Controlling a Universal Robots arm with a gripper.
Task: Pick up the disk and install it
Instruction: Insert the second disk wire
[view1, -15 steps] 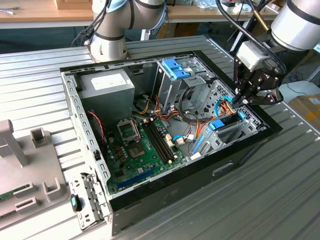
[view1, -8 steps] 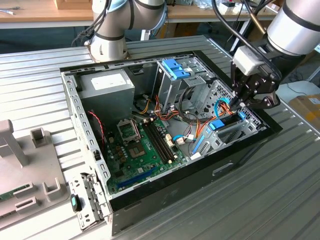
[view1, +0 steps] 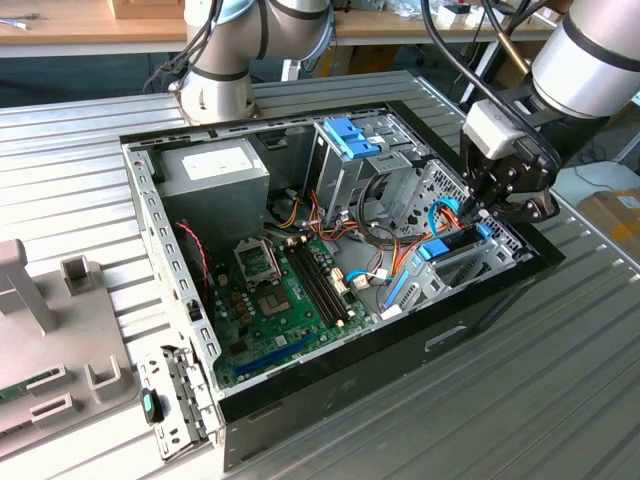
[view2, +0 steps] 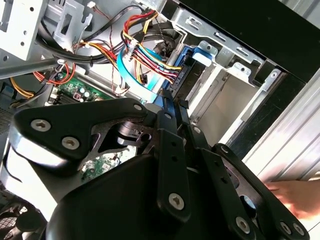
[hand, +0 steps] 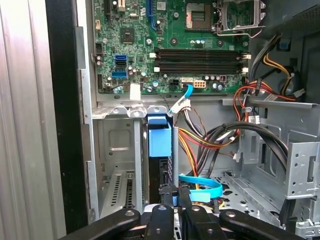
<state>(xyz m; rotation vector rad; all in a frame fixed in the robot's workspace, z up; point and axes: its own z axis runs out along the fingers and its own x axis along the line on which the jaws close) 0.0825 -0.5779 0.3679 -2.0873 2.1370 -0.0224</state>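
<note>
The disk (view1: 447, 247) sits edge-up in its bright blue carrier, partway down in the silver bay at the case's side on the exterior view's right. My gripper (view1: 478, 212) reaches down onto its upper end. In the first wrist view the blue carrier (hand: 160, 140) runs away from my gripper (hand: 176, 196), whose fingers close narrowly on the disk's near edge. In the second wrist view the black fingers (view2: 170, 120) stand close together, with the disk's blue end (view2: 192, 62) beyond them, inside the bay.
The open case (view1: 400, 340) lies on a ribbed metal table, holding a green motherboard (view1: 285, 290), a grey power supply (view1: 215, 170) and a silver drive cage with a blue latch (view1: 350, 135). Bundled cables (hand: 220, 135) crowd the bay. A hand (view2: 295, 197) is near the case's outer side.
</note>
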